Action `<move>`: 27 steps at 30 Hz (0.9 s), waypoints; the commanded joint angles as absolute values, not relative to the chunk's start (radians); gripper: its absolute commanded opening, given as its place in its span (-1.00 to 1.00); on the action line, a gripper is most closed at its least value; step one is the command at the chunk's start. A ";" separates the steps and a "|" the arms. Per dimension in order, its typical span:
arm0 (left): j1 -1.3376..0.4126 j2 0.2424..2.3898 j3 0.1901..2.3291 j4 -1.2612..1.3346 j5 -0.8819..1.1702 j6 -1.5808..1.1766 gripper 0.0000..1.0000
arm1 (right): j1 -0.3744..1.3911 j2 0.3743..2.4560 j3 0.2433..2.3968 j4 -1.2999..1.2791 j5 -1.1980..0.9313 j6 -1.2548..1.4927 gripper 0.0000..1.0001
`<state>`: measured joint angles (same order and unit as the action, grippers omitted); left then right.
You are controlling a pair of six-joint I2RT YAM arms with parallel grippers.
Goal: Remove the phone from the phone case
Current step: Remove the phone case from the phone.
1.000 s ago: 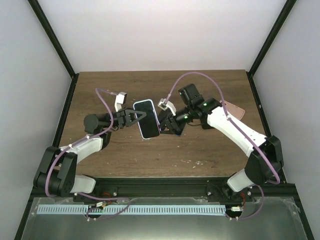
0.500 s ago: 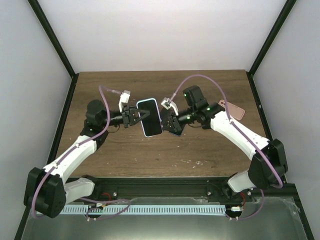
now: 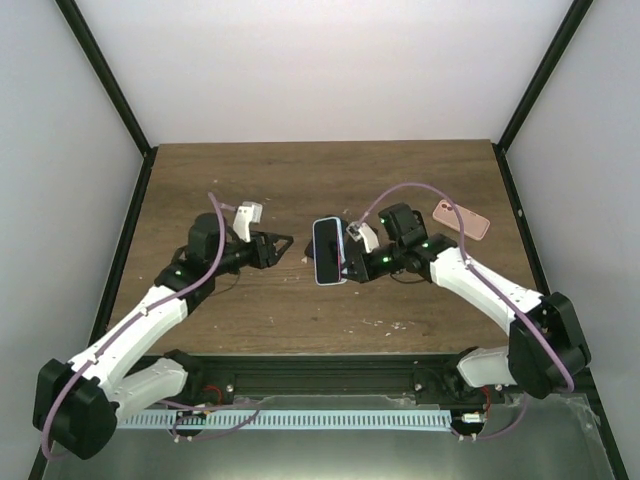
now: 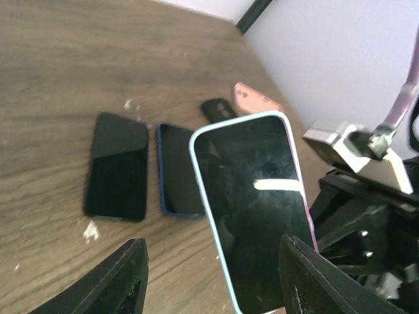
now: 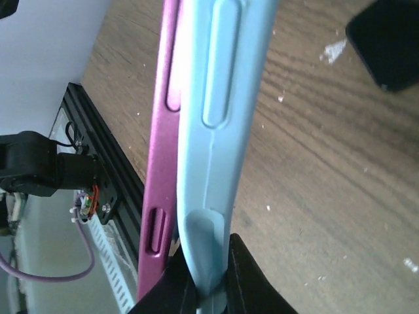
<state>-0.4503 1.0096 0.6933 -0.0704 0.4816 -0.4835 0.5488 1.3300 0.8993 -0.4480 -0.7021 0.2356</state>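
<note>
A phone in a light-blue phone case (image 3: 328,250) hangs above the table, screen up. My right gripper (image 3: 351,262) is shut on its right side. In the right wrist view the gripper (image 5: 208,288) pinches the light-blue case's rim (image 5: 222,98). The phone's magenta side (image 5: 160,163) stands slightly apart from that rim. My left gripper (image 3: 281,246) is open, left of the phone and not touching it. In the left wrist view the cased phone (image 4: 252,209) lies ahead between the spread fingertips (image 4: 124,281), with a pink edge on its right.
On the wood beyond lie a black phone (image 4: 118,163), a blue-cased phone (image 4: 178,169), a small black item (image 4: 219,108) and a pink case (image 3: 462,220). A dark phone corner (image 5: 386,46) shows past the right gripper. Black frame posts border the table.
My left gripper let go of the phone, opened and moved lower. My right gripper closed on the case and carried the phone to the right.
</note>
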 commanded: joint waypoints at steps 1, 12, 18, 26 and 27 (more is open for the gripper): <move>-0.546 0.998 0.709 -0.213 0.199 -0.398 0.11 | 0.548 1.328 0.884 -0.429 -0.756 0.362 -0.99; -0.885 0.981 0.597 -0.234 -0.115 -0.443 0.02 | 0.630 1.498 0.798 -0.269 -0.770 0.507 -0.99; -1.035 0.980 0.575 -0.241 -0.240 -0.428 0.09 | 0.660 1.706 0.991 -0.338 -0.804 0.546 -0.99; -1.075 1.047 0.548 -0.198 -0.287 -0.408 0.10 | 0.692 1.783 0.999 -0.320 -0.822 0.591 -0.99; -1.077 1.058 0.538 -0.177 -0.290 -0.413 0.10 | 0.692 1.783 0.999 -0.317 -0.819 0.590 -0.99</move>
<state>-1.0615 1.0214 0.5713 -0.2222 -0.2401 -0.4213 0.6804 1.7798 0.9897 -0.3466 -0.7811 0.5697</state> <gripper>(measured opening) 0.552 0.081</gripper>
